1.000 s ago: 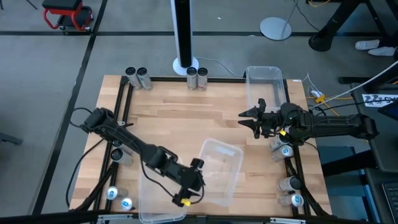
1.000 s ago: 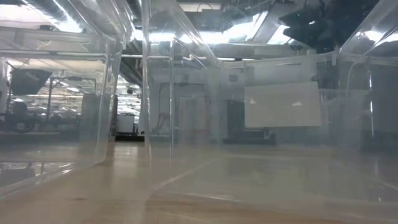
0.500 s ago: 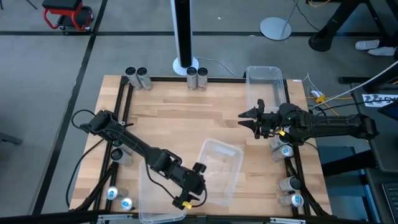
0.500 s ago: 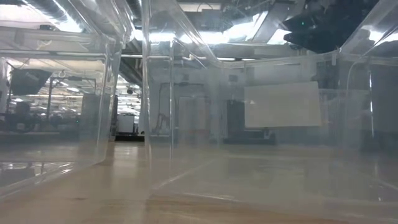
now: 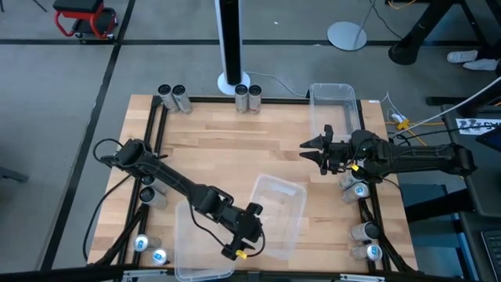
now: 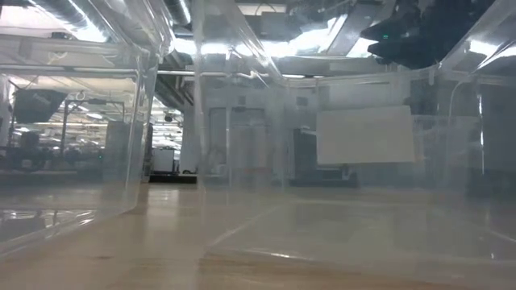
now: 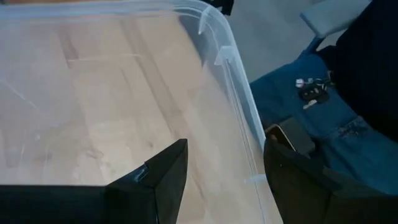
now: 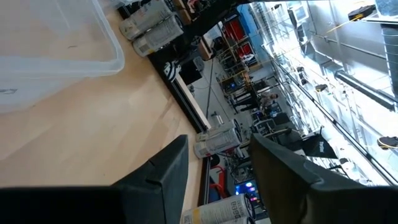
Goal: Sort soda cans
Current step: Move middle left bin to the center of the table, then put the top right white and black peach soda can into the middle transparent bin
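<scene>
your left tool (image 5: pixel 249 239) hangs over the middle bin's (image 5: pixel 283 190) near edge, fingers apart, empty. your right tool (image 5: pixel 311 149) hovers mid-table (image 5: pixel 227 133), fingers apart, empty. cans (image 5: pixel 172 97) line the table's edges.

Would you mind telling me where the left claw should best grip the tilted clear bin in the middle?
Probably the near rim of the tilted bin, from above: the left claw is open there, straddling the thin wall.

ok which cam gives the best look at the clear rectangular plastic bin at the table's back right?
High view: the clear rectangular plastic bin shows whole from above, empty, behind the right gripper. Right wrist view catches only another bin's rounded corner. Low view shows clear walls, but which bin is unclear. Left wrist view shows another bin.
</scene>
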